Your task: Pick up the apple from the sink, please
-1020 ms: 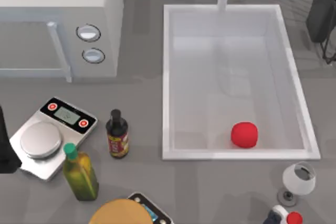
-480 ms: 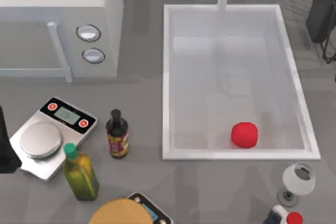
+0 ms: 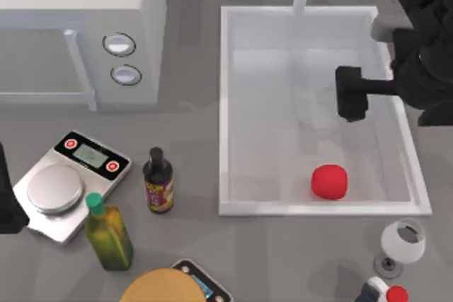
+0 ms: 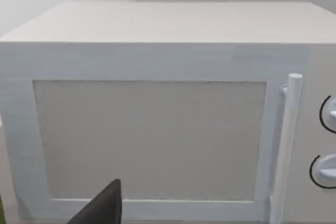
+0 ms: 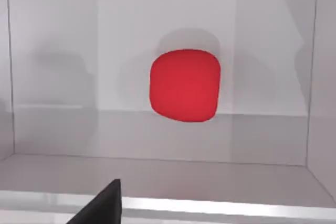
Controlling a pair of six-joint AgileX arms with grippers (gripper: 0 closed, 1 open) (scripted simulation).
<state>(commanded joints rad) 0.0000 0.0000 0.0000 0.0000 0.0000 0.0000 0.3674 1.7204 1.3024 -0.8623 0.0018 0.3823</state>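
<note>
- since half a second back, the right arm has swung in from the sink's (image 3: 225, 104) far right corner, and the right gripper (image 3: 351, 95) now hangs over the right half of the basin. nothing else on the bench budged.
- the apple (image 3: 330, 181) sits on the sink floor close to the near wall, roughly midway along it, well apart from the gripper. the right wrist view has it (image 5: 184, 85) dead ahead and untouched.
- can't tell if the right gripper's fingers are apart or together. the top view shows a dark block and the wrist view catches just one dark tip at the frame edge.
- left arm is parked at the bench's near left edge by the scale (image 3: 67, 182), its camera staring at the microwave (image 4: 157, 114).
- handling guess: the apple looks rigid and smooth, probably light-ish for this gripper, not fragile. the glossy rounded skin is the catch, since a pinch off-centre could squirt it sideways.
- best hold, judging by the shape: straight down over the middle, fingers on opposite flanks at the widest band. the slightly blocky sides give flatter faces to press on.
- worth watching: the near wall is close behind the apple, so a finger going down on that side has little room.
</note>
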